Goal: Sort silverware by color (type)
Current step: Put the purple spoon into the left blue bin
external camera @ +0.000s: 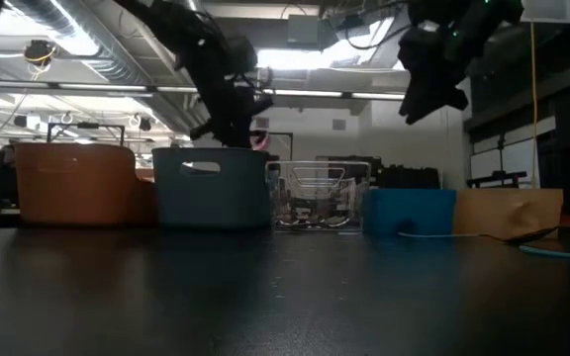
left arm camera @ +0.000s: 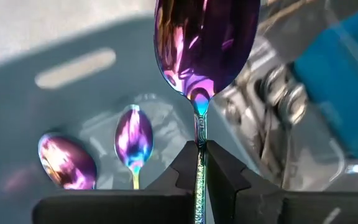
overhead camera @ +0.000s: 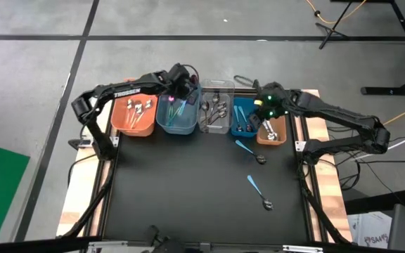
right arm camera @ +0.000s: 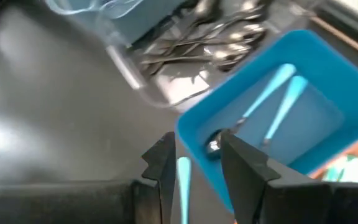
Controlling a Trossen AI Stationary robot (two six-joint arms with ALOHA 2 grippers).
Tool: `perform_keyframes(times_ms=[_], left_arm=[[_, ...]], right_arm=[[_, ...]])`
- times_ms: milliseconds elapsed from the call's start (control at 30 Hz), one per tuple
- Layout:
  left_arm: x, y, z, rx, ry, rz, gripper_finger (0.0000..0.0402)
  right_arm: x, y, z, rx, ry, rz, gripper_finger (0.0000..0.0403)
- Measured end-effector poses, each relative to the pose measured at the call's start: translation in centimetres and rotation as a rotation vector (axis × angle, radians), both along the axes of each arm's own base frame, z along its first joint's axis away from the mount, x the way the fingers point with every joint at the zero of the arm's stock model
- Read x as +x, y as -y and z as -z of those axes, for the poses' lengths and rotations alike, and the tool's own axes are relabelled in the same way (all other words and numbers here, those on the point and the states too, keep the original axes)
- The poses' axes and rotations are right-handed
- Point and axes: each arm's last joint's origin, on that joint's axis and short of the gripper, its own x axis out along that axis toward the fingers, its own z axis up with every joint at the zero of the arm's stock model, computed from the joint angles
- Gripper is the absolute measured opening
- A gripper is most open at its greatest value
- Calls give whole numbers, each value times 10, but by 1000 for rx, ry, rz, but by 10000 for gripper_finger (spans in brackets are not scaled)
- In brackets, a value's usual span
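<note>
My left gripper (left arm camera: 201,163) hovers over the grey-blue bin (overhead camera: 176,118) and is shut on an iridescent purple spoon (left arm camera: 204,43). Two more purple spoons (left arm camera: 133,140) lie on that bin's floor. My right gripper (right arm camera: 194,165) is open, high above the near edge of the blue bin (right arm camera: 278,112), which holds blue-handled spoons (right arm camera: 284,102). A light-blue handle (right arm camera: 183,177) shows between its fingers, lower down; they do not touch it. Two blue-handled spoons (overhead camera: 248,149) (overhead camera: 259,191) lie flat on the black table. Silver spoons fill the clear bin (overhead camera: 216,111). My left gripper pinches the purple spoon by its thin teal handle (left arm camera: 199,140), just behind the neck of the bowl, between the two fingertips. The handle runs along the fingers and the bowl sticks out ahead of them. The spoon is lifted clear, above the grey-blue bin.
Five bins stand in a row at the table's far edge: orange (overhead camera: 132,116) with spoons in it, grey-blue, clear, blue, brown (overhead camera: 273,132). The black table surface (overhead camera: 188,190) spreads out near of them. Wooden frame rails run along both sides.
</note>
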Motion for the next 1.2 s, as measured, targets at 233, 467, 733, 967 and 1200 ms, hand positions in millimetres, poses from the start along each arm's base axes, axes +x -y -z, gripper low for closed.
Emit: perform_keyframes(times_ms=[233, 467, 733, 967, 1200], left_arm=[[4, -4, 31, -79, -114, -14, 13], [6, -4, 49, -127, -188, -11, 13], [6, -3, 50, -117, -213, 23, 14], [6, -3, 50, -117, -213, 24, 14], [6, -3, 50, -111, -220, 38, 54]], right_arm=[[16, -39, -1, -28, -4, -67, 115], [23, -71, -1, -40, 3, -116, 115], [30, -95, -5, -79, 70, -144, 115], [31, -111, -7, -112, 98, -186, 115], [31, -116, -7, -116, 99, -205, 115]])
